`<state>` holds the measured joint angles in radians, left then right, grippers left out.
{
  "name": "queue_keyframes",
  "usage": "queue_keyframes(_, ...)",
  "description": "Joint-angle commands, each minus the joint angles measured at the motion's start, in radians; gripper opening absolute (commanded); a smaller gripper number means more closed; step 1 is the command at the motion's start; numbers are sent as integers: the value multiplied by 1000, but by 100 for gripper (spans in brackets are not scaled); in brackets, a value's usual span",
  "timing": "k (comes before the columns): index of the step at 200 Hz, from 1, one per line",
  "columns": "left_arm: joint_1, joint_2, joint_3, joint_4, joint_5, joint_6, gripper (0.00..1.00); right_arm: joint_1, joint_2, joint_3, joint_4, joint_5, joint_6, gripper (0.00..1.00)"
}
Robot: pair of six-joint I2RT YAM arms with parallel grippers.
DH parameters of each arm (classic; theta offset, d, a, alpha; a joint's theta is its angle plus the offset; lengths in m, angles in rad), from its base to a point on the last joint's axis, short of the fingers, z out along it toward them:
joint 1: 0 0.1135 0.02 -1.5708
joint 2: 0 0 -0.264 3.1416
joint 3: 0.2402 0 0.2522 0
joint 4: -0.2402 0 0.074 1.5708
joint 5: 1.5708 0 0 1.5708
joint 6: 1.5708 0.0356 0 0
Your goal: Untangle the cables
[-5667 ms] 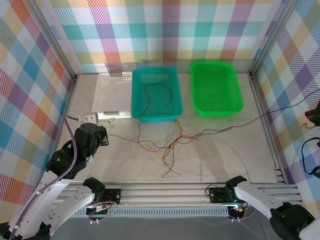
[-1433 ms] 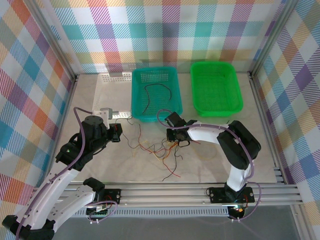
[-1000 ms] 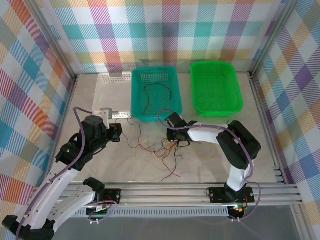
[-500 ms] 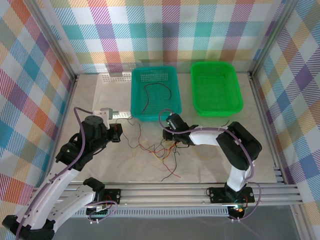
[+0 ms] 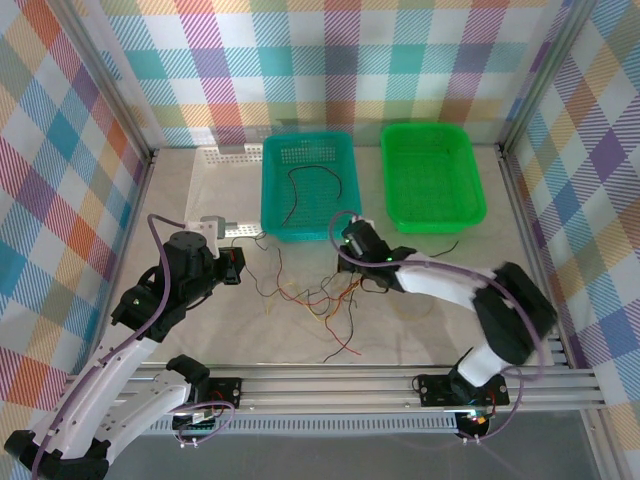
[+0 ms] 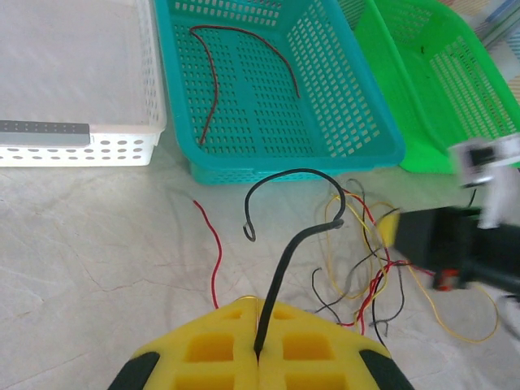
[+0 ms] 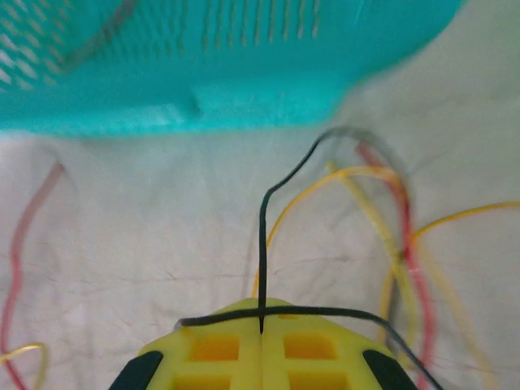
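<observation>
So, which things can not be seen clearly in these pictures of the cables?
- Top view: the cables are too thin; their crossings cannot be traced.
- Top view: the right gripper has its jaws hidden under its own wrist.
- Left wrist view: the right arm is blurred and cut by the right edge.
- Right wrist view: the teal basket and strands beyond the black cable are blurred.

A pale, marble-patterned table (image 5: 200,320) is carrying three baskets along its far side. A white basket (image 5: 225,190) is sitting at far left, a teal basket (image 5: 290,233) just beside it in the middle, and a green basket (image 5: 432,222) at far right. Nearer, in the middle, thin cables (image 5: 325,300) in red, yellow and black are lying tangled on the bare surface, one red strand trailing toward the near edge.
</observation>
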<state>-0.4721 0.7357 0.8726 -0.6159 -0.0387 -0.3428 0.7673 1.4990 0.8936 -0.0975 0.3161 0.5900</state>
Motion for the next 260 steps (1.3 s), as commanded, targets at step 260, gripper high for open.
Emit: queue_keyframes(260,14,-5,-11,25,31,20,0,-593,269,1018,-719,-206,-373,0)
